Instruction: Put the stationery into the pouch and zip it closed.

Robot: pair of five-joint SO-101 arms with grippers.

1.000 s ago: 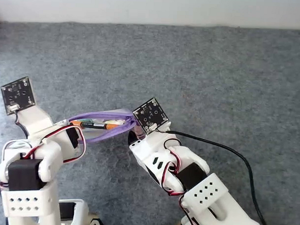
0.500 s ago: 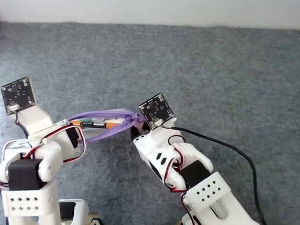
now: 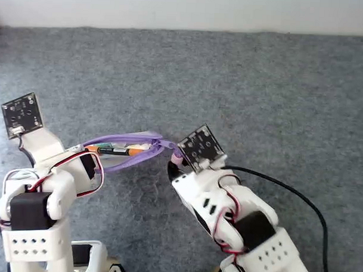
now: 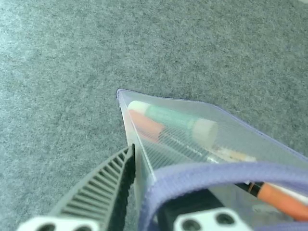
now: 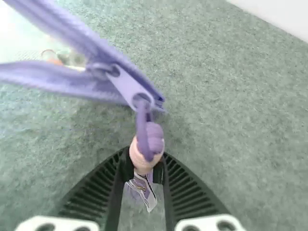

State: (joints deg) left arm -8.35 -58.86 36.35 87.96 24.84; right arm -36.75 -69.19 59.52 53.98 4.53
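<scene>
Pinches the lilac beaded zipper pull (image 5: 146, 139) in the closed right end effector (image 5: 142, 166), metal slider (image 5: 127, 86) just beyond. Clamps the translucent purple-edged pouch (image 3: 119, 137), pens (image 4: 168, 118) inside and mouth gaping, in the left end effector (image 4: 144, 178) over the grey felt tabletop (image 3: 261, 85). Lies lengthwise between the arms; probably needs the slider drawn leftward.

No legible text — print on the zip-pull tag (image 5: 140, 191) too small

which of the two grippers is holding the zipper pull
The right gripper: it pinches the purple zipper pull at the end of the pouch. The left gripper instead clamps the pouch's clear wall.
</scene>
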